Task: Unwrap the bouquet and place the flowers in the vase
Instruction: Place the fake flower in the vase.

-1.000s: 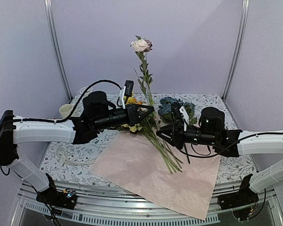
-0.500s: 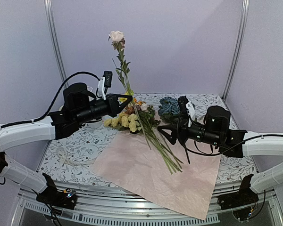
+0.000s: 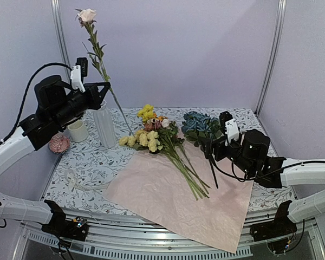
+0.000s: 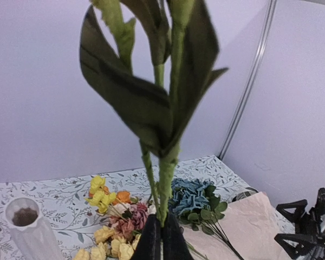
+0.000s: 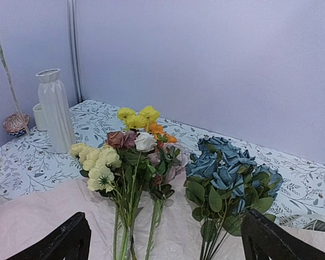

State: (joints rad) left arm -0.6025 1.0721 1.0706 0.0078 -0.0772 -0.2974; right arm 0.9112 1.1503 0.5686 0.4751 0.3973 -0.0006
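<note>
At the far left, the left hand [image 4: 162, 238] is clamped on the long green leafy stem of a cream-pink artificial rose [image 3: 87, 14]. It holds the rose high and tilted above the back left corner of the leaf-patterned tabletop [image 3: 92, 162]. The stem's lower end slants down past the right side of the tall white ribbed ceramic vase [image 3: 104, 125] and is not in it. To seat the rose well, I judge the hand should lift the cut end above the flared rim, centre it over the narrow mouth, stand the stem upright and only then lower it. The other yellow, orange, pink and cream blooms [image 3: 150, 135] and the dusty blue clusters [image 3: 199, 123] lie mid-tabletop, stems across the opened crinkled pale pink paper sheet [image 3: 173, 206]. Toward the right edge, the right hand [image 5: 167, 222] hangs with its fingers spread wide, holding nothing. The left wrist view cuts off both the bloom and the stem tip. A pale strip [image 3: 76, 181] near the front left corner may be the ribbon.
</note>
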